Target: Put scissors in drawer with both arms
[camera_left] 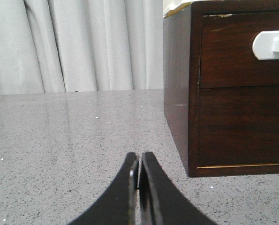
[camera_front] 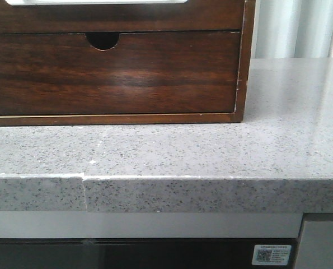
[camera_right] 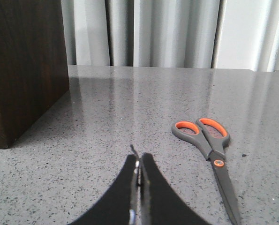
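The scissors [camera_right: 214, 151], grey with orange-lined handles, lie flat on the speckled grey counter in the right wrist view, apart from my right gripper [camera_right: 139, 160], which is shut and empty. The drawer [camera_front: 116, 15] is the upper dark brown front of the wooden cabinet, closed, with a white area at its top edge. It also shows in the left wrist view [camera_left: 228, 51] with its white handle [camera_left: 271, 44]. My left gripper [camera_left: 139, 159] is shut and empty, low over the counter beside the cabinet's corner. Neither gripper nor the scissors show in the front view.
A lower drawer [camera_front: 110, 75] with a half-round finger notch sits closed under the upper one. The cabinet's side [camera_right: 26, 65] stands near the right gripper. White curtains [camera_left: 73, 42] hang behind the counter. The counter's front edge [camera_front: 166, 179] runs across the front view.
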